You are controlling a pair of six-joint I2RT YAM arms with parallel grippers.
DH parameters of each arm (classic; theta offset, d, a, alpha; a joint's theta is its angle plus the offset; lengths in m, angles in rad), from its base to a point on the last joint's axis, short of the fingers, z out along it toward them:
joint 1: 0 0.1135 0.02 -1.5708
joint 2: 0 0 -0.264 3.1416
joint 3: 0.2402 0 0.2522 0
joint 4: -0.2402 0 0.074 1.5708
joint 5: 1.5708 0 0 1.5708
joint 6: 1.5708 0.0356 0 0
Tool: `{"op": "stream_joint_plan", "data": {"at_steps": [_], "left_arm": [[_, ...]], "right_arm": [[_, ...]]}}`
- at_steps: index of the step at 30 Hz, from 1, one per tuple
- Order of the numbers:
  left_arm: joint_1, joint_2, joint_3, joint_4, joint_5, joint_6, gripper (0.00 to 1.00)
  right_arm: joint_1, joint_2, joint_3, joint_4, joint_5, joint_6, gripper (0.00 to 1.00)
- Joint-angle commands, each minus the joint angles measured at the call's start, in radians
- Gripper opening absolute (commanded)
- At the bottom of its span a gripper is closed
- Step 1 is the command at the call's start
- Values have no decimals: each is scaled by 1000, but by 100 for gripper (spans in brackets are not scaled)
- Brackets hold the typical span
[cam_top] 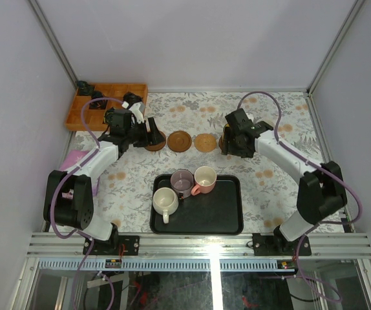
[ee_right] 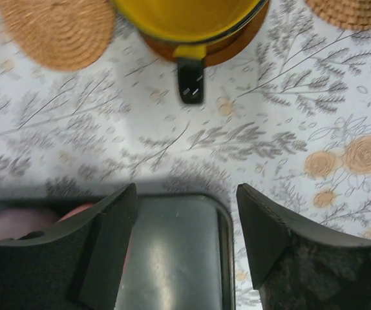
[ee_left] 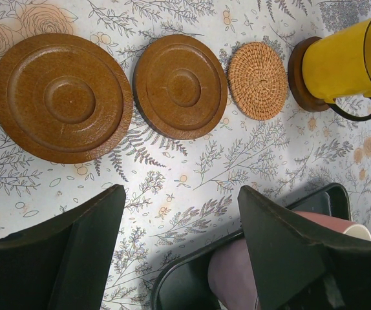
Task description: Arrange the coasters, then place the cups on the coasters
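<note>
While the left end effector and right end effector are hanging empty, fingers apart, the pink cup is sitting in the tray, nearer the right, toward the tray's far edge.

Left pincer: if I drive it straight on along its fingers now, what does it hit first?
The open left pincer would most likely meet bare floral tablecloth between the black tray's rim and the second wooden coaster. Depth is unclear; a shallower line would reach that coaster.
</note>
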Motion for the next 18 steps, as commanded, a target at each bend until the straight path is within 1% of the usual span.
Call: {"op": "stream_joint_plan", "data": {"at_steps": [1,2,4,9,15,16,17,18], "left_arm": [[-5,3,-2,31,13,15,71],[-5,2,-3,31,14,14,71],[-6,2,-2,32,17,14,71],[-15,-1,-5,34,19,9,71],[-29,-1,-7,34,19,5,71],[-31,-3,-8,33,18,4,71],[-33,-5,-10,34,16,4,71],[-35,-6,-10,34,16,4,71]], "right_arm": [[94,-122,-20,-17,16,57,75],[118,-134,-21,-19,26,64,79],[168,-148,-16,-26,48,72,81],[272,-151,4,-34,107,64,80],[346,-107,42,-53,168,2,81],[364,-98,50,-57,180,-9,83],[386,-89,60,-61,191,-19,86],[402,-82,66,-63,201,-29,95]]}}
